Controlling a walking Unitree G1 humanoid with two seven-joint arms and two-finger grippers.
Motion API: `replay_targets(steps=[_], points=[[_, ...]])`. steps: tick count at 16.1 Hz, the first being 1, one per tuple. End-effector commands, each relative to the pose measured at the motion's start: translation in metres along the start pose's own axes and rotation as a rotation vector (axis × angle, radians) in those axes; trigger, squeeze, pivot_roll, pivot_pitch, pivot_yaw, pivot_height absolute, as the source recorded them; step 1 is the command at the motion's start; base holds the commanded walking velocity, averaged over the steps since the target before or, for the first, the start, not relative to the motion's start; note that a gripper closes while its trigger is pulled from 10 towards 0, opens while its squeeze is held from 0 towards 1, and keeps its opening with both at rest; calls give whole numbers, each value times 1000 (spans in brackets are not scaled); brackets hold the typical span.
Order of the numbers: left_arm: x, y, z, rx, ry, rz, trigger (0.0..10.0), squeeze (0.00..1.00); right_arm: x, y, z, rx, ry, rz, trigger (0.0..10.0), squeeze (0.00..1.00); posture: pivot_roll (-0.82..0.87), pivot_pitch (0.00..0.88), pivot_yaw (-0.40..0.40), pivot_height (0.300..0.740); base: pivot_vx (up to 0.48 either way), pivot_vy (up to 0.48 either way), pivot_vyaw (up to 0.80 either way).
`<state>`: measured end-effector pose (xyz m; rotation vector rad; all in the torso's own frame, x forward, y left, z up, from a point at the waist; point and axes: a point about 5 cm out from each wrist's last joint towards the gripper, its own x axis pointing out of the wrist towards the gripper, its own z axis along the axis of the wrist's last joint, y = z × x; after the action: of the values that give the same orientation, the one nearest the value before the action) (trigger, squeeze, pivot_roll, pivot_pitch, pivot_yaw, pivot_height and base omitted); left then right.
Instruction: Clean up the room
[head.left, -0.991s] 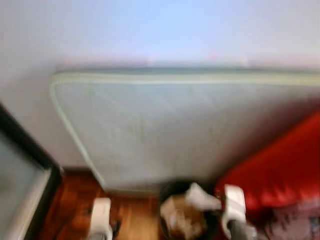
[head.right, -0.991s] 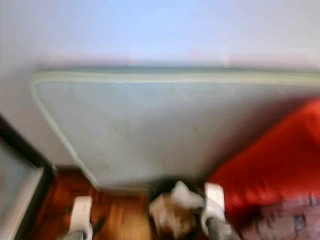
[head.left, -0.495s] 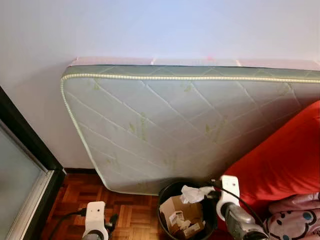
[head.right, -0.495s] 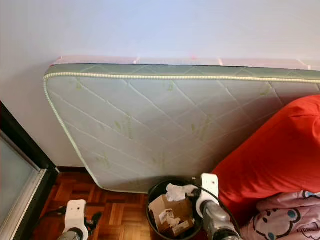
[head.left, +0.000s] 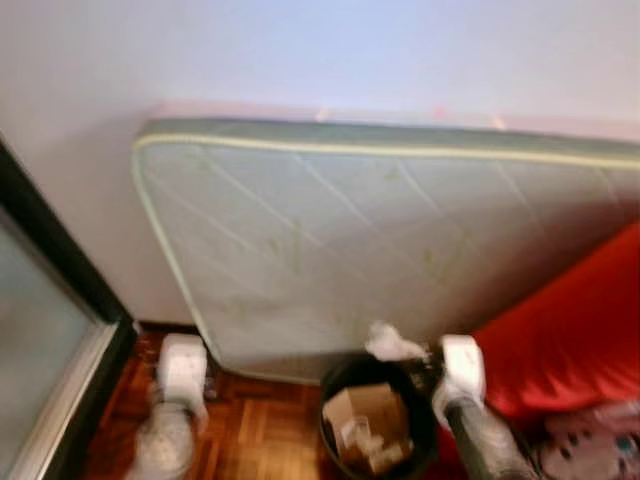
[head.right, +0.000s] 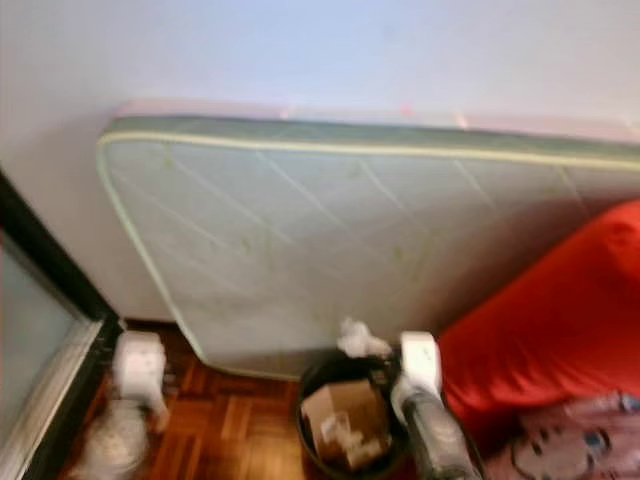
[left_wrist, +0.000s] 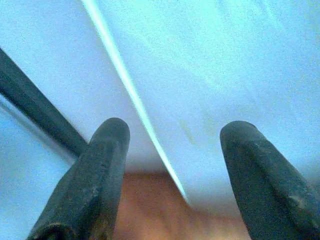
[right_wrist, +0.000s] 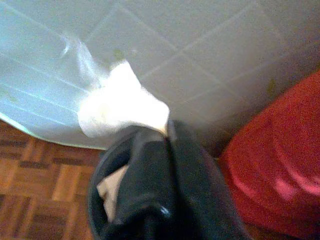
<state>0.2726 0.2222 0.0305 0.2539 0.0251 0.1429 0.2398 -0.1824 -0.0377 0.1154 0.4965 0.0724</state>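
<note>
A crumpled white tissue (right_wrist: 120, 107) is pinched in my right gripper (right_wrist: 165, 132), whose black fingers are shut on it. In the head views the tissue (head.left: 393, 343) hangs just above the far rim of a round black bin (head.left: 335, 440) on the floor. The bin holds a piece of cardboard (head.left: 365, 415) and other scraps. My right gripper (head.left: 425, 365) sits over the bin's right side. My left gripper (left_wrist: 175, 170) is open and holds nothing, facing the mattress edge. The left arm (head.left: 182, 365) is raised at the left, blurred.
A pale green quilted mattress (head.left: 380, 230) leans on the wall behind the bin. A big red cushion (head.left: 570, 350) lies right of the bin, with a patterned cloth (head.left: 600, 440) below it. A dark-framed glass door (head.left: 40, 330) stands at the left. Parquet floor (head.left: 260, 430) shows between.
The tissue in my right gripper has risen from the bin's rim to just above it. My left arm has lifted higher. The view has shifted and blurred slightly.
</note>
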Motion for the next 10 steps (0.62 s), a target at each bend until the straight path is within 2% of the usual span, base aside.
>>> replay_targets(steps=[1, 2, 6, 10], points=[[-14, -7, -18, -175, 104, -6, 10000, 0, -12, -6, -10, 10, -34, -2, 10000, 0, -92, 33, -45, 740, 0, 0, 0], [-15, -6, -14, -227, 77, -13, 10000, 0, -12, -7, -7, 8, -65, -4, 10000, 0, -89, 22, -46, 740, 0, 0, 0], [-24, -2, -8, -187, 21, -14, 10000, 0, -15, -5, 2, -3, -156, 12, 10000, 0, -85, 15, -52, 740, 0, 0, 0], [-23, -18, -7, -178, 35, -46, 10000, 0, -11, -1, 8, -7, -172, 11, 10000, 0, -90, 34, -58, 740, 0, 0, 0]])
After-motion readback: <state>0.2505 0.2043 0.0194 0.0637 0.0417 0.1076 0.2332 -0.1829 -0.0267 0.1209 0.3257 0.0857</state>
